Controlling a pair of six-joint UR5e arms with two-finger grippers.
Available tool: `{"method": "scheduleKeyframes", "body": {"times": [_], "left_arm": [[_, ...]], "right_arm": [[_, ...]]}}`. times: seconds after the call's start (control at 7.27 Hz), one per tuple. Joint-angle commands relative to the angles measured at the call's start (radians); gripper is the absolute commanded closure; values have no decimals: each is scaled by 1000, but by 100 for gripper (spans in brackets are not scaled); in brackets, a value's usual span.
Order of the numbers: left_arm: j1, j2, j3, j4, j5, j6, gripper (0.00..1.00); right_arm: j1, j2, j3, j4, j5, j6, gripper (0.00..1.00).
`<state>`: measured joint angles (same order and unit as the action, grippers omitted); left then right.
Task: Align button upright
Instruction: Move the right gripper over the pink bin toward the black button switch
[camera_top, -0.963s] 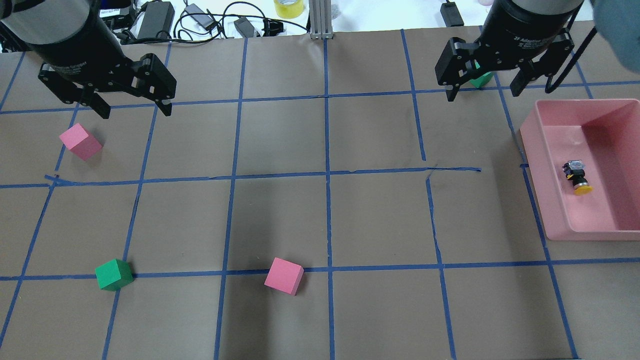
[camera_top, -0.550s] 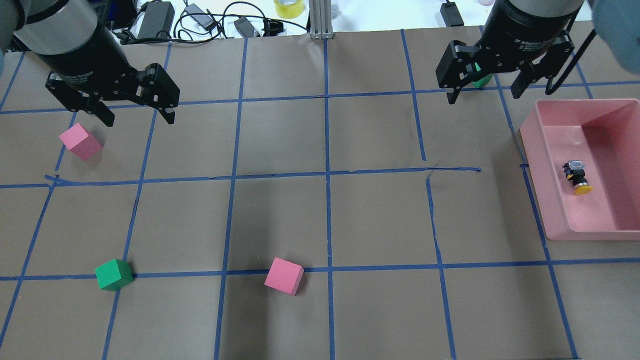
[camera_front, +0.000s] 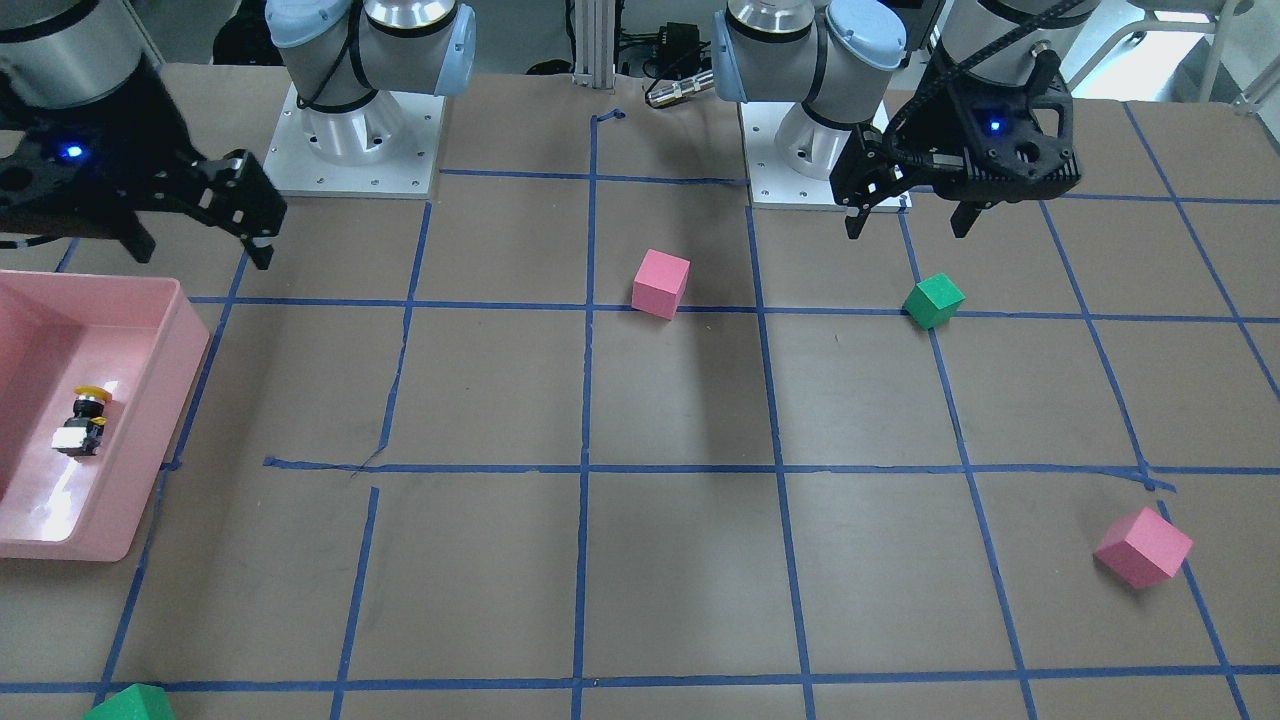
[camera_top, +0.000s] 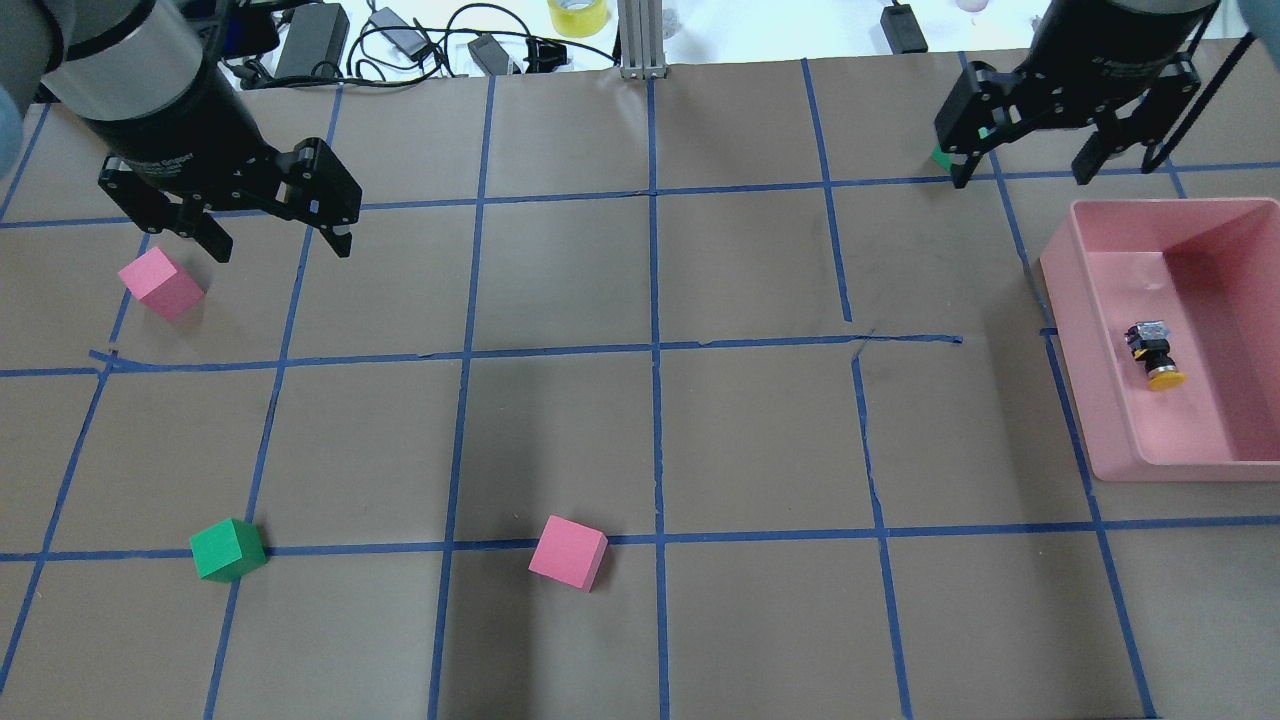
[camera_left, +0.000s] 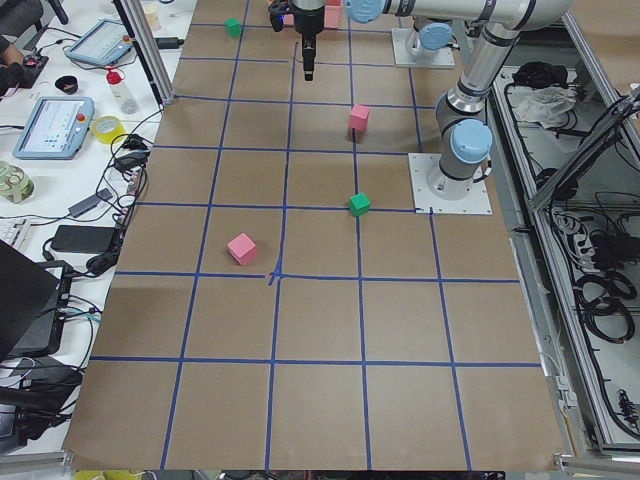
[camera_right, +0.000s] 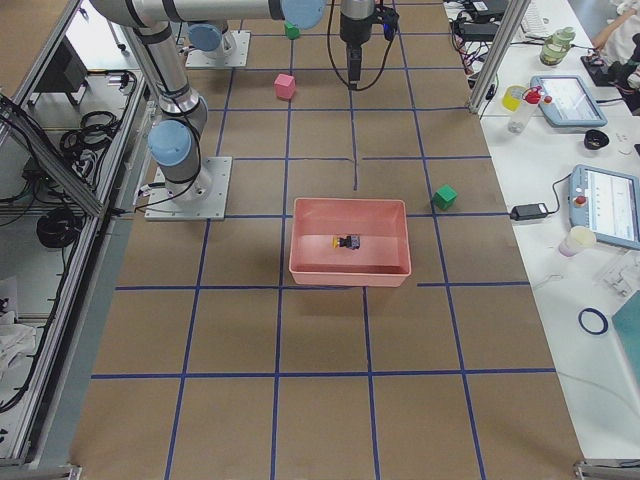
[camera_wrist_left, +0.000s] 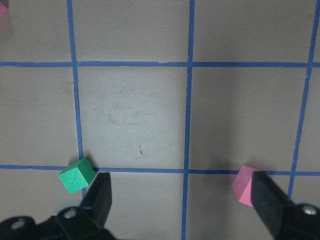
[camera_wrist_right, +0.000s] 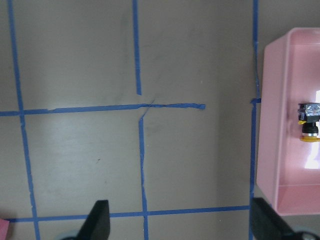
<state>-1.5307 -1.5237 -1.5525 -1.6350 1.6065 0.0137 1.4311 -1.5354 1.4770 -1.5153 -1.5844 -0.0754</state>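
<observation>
The button (camera_top: 1155, 355) lies on its side in the pink bin (camera_top: 1062, 300) at the right, yellow cap toward the robot's side. It also shows in the front view (camera_front: 85, 420), the right wrist view (camera_wrist_right: 310, 129) and the right exterior view (camera_right: 347, 241). My right gripper (camera_top: 1020, 178) is open and empty, above the table beyond the bin's far left corner, apart from the button. My left gripper (camera_top: 282, 245) is open and empty at the far left, beside a pink cube (camera_top: 160, 283).
A green cube (camera_top: 228, 549) and a second pink cube (camera_top: 568, 552) sit near the front. Another green cube (camera_top: 942, 156) peeks out behind my right gripper. Cables and power bricks (camera_top: 310, 40) lie past the table's far edge.
My right gripper has moved right and toward the far edge, closer to the bin. My left gripper has shifted slightly nearer and right. The button and cubes have not moved.
</observation>
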Motion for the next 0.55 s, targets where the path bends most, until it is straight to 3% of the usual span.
{"method": "scheduleKeyframes", "body": {"times": [0.0,0.14,0.41], "left_arm": [[-2,-7,2,0,9,2,0],[-2,-1,-1,0,9,2,0],[-2,-1,-20,1,12,2,0]], "right_arm": [[-198,34,9,-14,-9,-164,0],[-289,96,40,-52,-6,-206,0],[-426,148,177,-304,8,-294,0]]}}
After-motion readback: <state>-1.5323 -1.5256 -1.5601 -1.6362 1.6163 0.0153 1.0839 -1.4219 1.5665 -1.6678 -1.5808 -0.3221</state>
